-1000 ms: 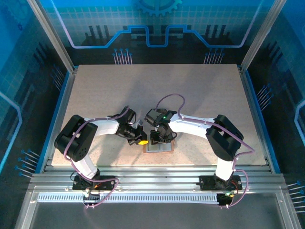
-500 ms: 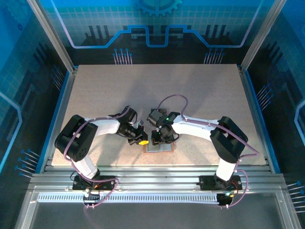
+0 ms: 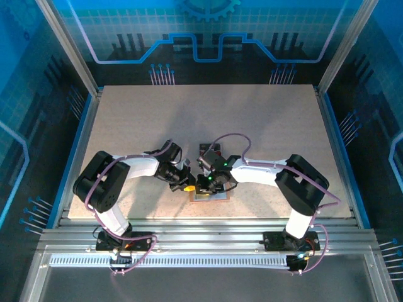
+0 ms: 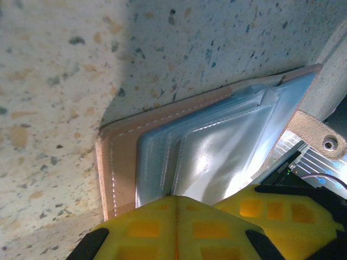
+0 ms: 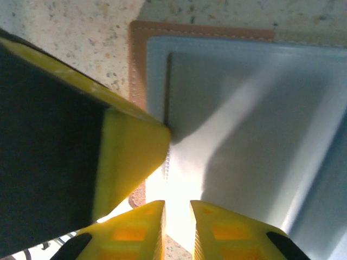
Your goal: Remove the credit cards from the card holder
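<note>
Pinning the holder (image 4: 116, 162) at bottom centre with the closed left gripper (image 4: 175, 208), likely steadying it while poising the right gripper (image 5: 177, 216), jaws almost together, over a pocket (image 5: 244, 135), grip on anything unclear.

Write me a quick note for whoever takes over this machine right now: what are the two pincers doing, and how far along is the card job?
Left pincer: shut, tips resting on one edge of the card holder, seemingly steadying it.
Right pincer: nearly closed, with a slim gap between the fingers, over an inner panel. Whether it pinches anything is unclear.
Card holder: lying open on the table under the pincers, pale panels facing up.
Done: holder opened and steadied.
Left: pull out the credit cards. Glare hides whether any sit in the pockets.
</note>
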`<state>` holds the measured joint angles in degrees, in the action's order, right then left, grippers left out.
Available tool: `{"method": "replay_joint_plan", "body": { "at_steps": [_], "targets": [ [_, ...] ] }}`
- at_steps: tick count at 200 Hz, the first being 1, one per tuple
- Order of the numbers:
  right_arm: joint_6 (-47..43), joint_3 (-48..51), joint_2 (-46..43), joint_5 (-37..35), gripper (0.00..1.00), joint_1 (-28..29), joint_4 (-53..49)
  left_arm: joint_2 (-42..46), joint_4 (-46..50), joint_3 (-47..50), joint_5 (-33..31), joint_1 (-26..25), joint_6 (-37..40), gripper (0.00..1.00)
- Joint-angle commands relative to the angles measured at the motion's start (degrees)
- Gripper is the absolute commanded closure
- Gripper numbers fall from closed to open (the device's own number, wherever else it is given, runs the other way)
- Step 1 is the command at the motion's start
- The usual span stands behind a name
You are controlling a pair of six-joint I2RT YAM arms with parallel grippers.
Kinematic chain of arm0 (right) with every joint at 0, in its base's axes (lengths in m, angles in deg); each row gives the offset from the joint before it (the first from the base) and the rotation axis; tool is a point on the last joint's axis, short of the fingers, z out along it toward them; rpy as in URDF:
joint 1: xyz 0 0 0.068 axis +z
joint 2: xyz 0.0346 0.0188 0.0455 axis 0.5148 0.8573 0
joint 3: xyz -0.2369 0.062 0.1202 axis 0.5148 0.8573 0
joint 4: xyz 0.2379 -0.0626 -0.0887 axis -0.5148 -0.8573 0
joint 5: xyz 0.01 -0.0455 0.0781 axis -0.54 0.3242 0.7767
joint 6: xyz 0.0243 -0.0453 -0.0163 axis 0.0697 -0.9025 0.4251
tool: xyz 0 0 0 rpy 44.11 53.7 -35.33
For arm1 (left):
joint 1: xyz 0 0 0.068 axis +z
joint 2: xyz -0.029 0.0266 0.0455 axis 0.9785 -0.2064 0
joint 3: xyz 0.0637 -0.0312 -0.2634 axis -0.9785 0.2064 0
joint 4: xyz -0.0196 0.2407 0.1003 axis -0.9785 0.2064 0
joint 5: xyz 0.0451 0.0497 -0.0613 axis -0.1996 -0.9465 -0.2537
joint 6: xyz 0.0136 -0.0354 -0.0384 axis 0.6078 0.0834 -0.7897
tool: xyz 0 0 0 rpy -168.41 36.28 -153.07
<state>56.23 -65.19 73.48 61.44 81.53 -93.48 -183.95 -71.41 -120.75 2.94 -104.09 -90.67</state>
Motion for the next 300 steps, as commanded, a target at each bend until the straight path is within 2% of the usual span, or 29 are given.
{"method": "replay_joint_plan", "body": {
  "at_steps": [1,74,159,218,300],
  "targets": [
    [0.67,0.78,0.09,-1.75,0.82,-1.02,-2.25,0.45,2.40,-1.09,-0.61,-0.52,0.26,0.93],
    [0.37,1.83,-2.23,-5.78,0.82,-1.85,-6.44,1.90,4.19,-2.64,-0.49,-0.85,0.24,0.93],
    [0.53,1.83,-3.46,-6.25,0.81,-2.06,-6.59,-1.93,3.27,-3.10,-2.01,-3.43,-0.44,0.93],
    [-1.81,-1.42,-3.79,-9.42,0.62,-1.53,-12.11,-1.88,4.32,-3.19,-2.95,-3.41,0.39,0.93],
    [-3.81,-6.77,-3.19,-13.99,0.46,0.01,-19.45,-2.19,3.93,-3.10,-2.54,-3.40,0.61,0.93]
  ]
}}
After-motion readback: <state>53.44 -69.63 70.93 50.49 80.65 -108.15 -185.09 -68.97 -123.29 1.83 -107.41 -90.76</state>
